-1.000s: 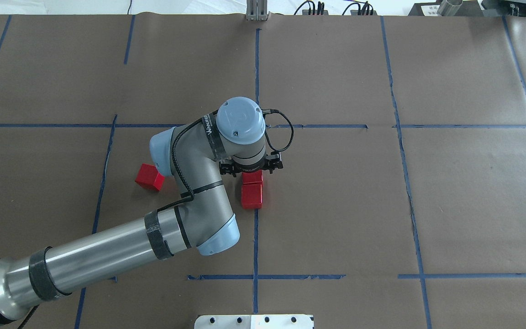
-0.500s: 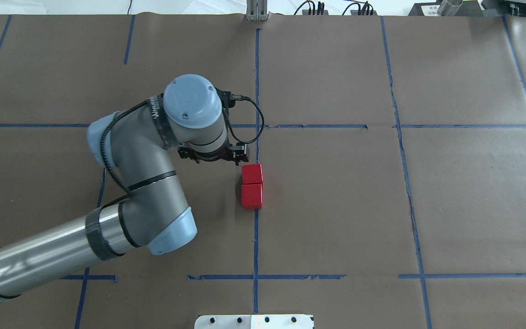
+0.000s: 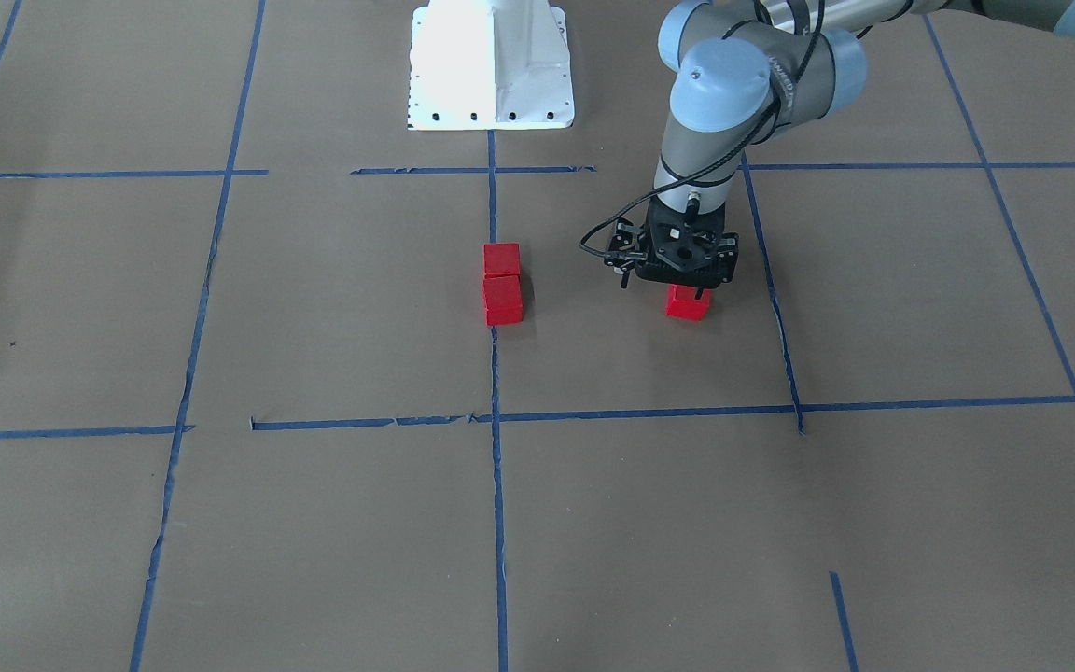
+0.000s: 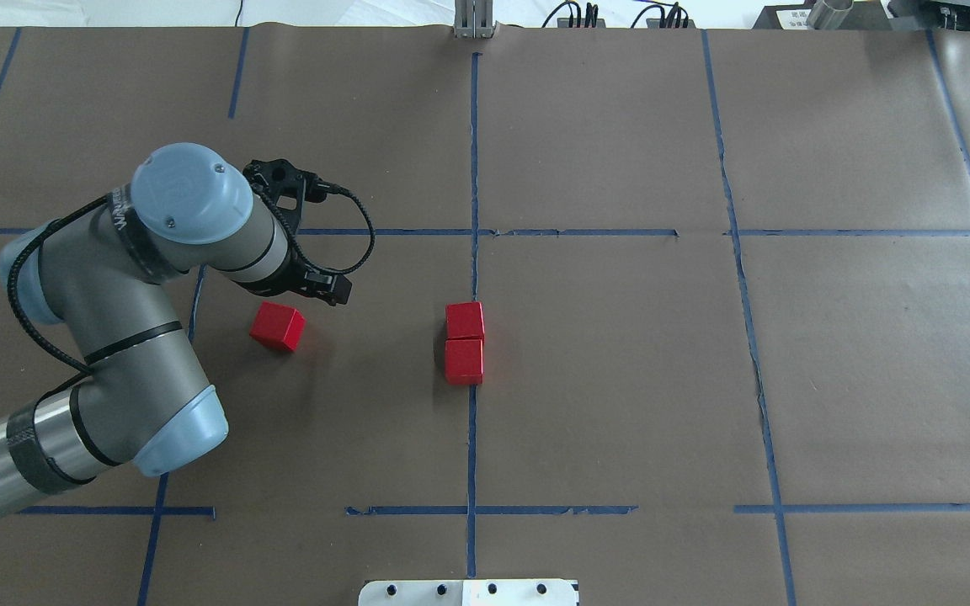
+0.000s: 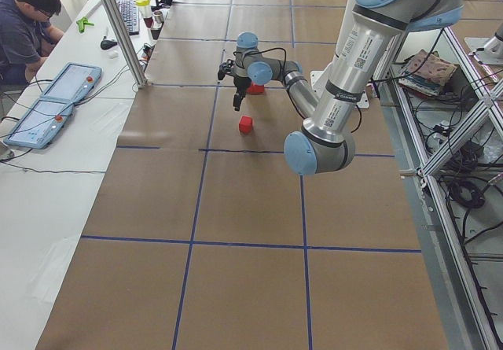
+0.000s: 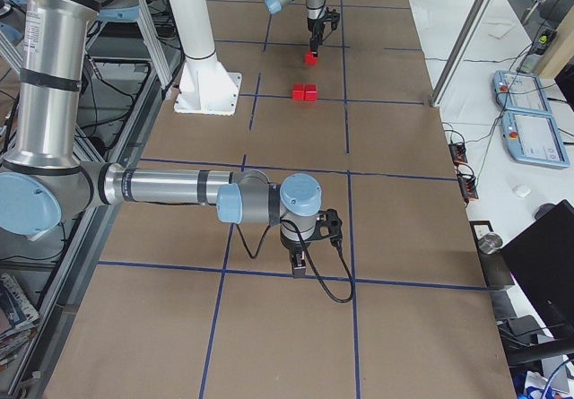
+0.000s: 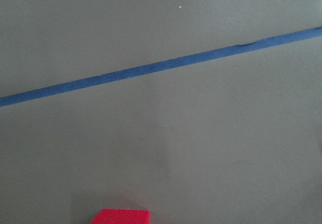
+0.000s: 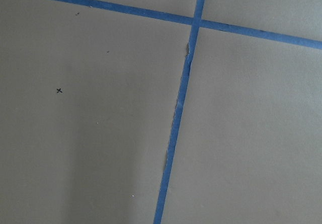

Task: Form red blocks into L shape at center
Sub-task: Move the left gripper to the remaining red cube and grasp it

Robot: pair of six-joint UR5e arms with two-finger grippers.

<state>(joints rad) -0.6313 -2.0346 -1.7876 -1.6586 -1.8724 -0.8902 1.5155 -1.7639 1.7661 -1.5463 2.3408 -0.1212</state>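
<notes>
Red block (image 3: 685, 306) sits half hidden beneath the apparently spread left jaws.

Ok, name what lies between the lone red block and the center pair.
Only bare brown paper separates the lone block from the pair, shown in the overhead view.

The table (image 4: 620, 379) is covered in brown paper with a blue tape grid (image 4: 471, 438) stuck on it. Two red blocks (image 4: 464, 321) sit touching, end to end along the middle tape line, with a third block (image 4: 277, 326) well apart toward the robot's left. The white base plate (image 3: 491, 65) sits at the robot's edge.
</notes>
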